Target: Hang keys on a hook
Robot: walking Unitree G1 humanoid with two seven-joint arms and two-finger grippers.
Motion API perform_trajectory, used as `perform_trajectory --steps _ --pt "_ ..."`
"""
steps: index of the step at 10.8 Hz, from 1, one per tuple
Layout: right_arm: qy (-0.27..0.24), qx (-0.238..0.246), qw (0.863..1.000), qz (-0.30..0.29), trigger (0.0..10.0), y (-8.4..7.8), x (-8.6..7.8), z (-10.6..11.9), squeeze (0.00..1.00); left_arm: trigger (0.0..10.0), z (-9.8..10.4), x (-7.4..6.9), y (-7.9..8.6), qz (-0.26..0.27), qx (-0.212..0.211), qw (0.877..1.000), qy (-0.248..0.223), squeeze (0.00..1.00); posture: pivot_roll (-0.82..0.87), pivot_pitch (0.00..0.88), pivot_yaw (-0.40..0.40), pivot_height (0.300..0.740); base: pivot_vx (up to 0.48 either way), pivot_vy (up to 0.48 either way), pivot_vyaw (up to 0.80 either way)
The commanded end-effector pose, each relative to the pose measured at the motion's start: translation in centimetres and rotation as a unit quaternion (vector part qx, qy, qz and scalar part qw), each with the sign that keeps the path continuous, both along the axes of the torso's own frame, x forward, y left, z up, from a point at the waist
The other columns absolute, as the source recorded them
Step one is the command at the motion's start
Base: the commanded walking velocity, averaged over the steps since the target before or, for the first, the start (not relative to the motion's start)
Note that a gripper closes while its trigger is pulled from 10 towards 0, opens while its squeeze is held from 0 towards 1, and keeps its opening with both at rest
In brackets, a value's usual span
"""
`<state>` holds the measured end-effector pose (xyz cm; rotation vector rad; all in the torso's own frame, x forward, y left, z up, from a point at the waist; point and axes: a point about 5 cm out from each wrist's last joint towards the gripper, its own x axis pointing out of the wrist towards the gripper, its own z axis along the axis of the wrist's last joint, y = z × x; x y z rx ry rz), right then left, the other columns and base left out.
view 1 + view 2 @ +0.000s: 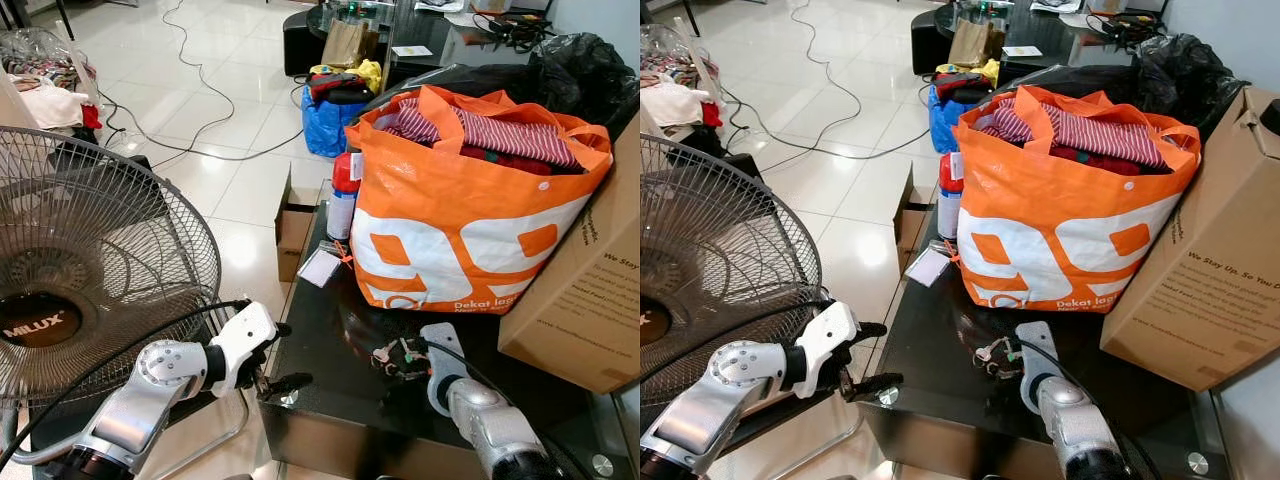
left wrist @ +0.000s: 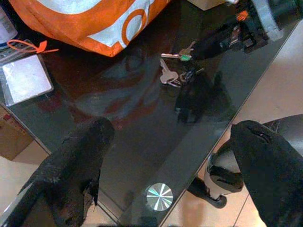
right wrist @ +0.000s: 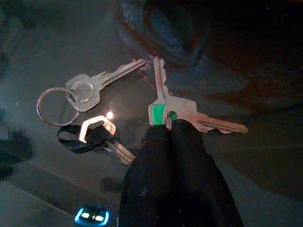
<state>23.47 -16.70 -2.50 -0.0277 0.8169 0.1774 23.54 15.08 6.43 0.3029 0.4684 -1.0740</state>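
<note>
Bunch of keys lay on the black glass table, just before the orange shopping bag. Right gripper had its fingers pinched together on the green-tagged key. Left gripper hovered at the table's corner, fingers spread wide, holding nothing.

Keys: one bunch on the table, comprising at least four keys, one with a green head, and a split ring. Orange bags: one. Cardboard boxes: two, a large box on the table and a small open box on the floor. Spray cans: one. Fans: one. Blue bags: one. Black bin bags: one.
</note>
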Motion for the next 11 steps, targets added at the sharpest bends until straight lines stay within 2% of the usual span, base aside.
perform_trajectory --steps 1,2,3,4,6,7,8,9,10,11 --pt "-0.013 0.004 1.0 -0.014 0.0 -0.9 0.0 0.7 0.0 10.0 -0.2 0.1 0.3 0.012 0.006 1.0 -0.009 0.0 -0.02 0.0 -0.025 0.74 0.0 0.0 0.0" --pt "-0.027 0.004 1.0 -0.015 0.0 -1.8 -0.6 1.5 0.0 10.0 0.0 0.4 0.3 0.039 -0.001 0.999 -0.037 0.0 -0.02 0.0 -0.021 0.74 0.0 0.0 0.0" --pt "-0.032 0.003 0.999 -0.014 0.0 -2.0 -0.8 1.7 0.0 10.0 0.1 0.5 0.4 0.047 -0.002 0.998 -0.047 0.0 -0.02 0.0 -0.021 0.74 0.0 0.0 0.0" --pt "-0.055 0.003 0.998 -0.014 0.0 -2.8 -1.1 3.1 0.0 10.0 0.6 1.1 0.4 0.077 -0.007 0.994 -0.081 0.0 -0.03 0.0 -0.004 0.74 0.0 0.0 0.0" --pt "-0.144 0.001 0.989 -0.022 0.0 -3.7 -1.9 7.0 0.0 10.0 3.0 2.8 0.4 0.159 -0.029 0.972 -0.169 0.0 -0.06 0.0 0.02 0.74 0.0 0.0 0.0" --pt "-0.187 0.011 0.982 -0.035 0.0 -3.5 -2.0 8.4 0.0 10.0 3.9 3.2 0.4 0.187 -0.038 0.962 -0.194 0.0 -0.07 0.0 0.027 0.74 0.0 0.0 0.0" --pt "-0.217 -0.01 0.974 -0.057 0.0 -3.6 -2.1 9.2 0.0 10.0 4.6 3.4 0.3 0.21 -0.051 0.955 -0.203 0.0 -0.07 0.0 0.033 0.74 0.0 0.0 0.0" --pt "-0.255 -0.021 0.962 -0.092 0.0 -3.5 -2.2 10.3 0.0 10.0 5.2 3.5 0.1 0.239 -0.064 0.944 -0.216 0.0 -0.07 0.0 0.04 0.74 0.0 0.0 0.0" --pt "-0.291 -0.011 0.948 -0.125 0.0 -3.2 -1.9 11.3 0.0 10.0 5.3 3.7 -0.1 0.253 -0.066 0.939 -0.222 0.0 -0.07 0.0 0.041 0.74 0.0 0.0 0.0" --pt "-0.362 -0.022 0.92 -0.147 0.0 -2.8 -1.2 13.4 0.0 10.0 5.6 4.0 -0.2 0.263 -0.06 0.935 -0.232 0.0 -0.06 0.0 0.039 0.74 0.0 0.0 0.0"
